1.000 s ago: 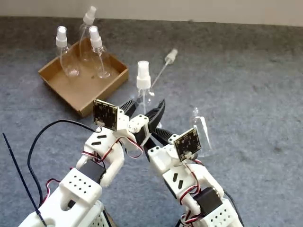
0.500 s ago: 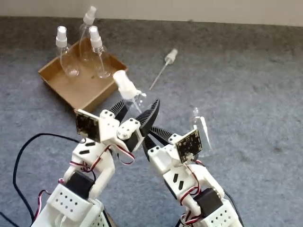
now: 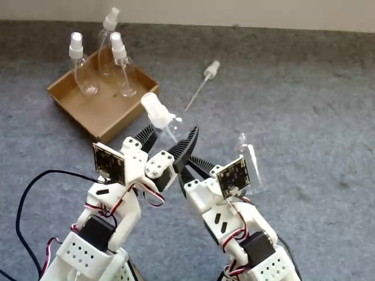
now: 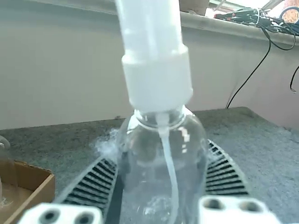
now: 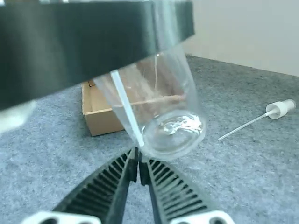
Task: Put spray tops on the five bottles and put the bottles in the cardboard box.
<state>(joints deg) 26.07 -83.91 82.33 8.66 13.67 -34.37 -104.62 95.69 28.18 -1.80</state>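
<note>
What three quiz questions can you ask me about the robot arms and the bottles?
1. How many bottles stand in the cardboard box?
2. True or false: the loose spray top lies inside the box.
3. What does the left gripper hold? A: a capped bottle. B: a cable. C: nothing.

Key: 1. Three. 2. False, it lies on the carpet. 3. A.
</note>
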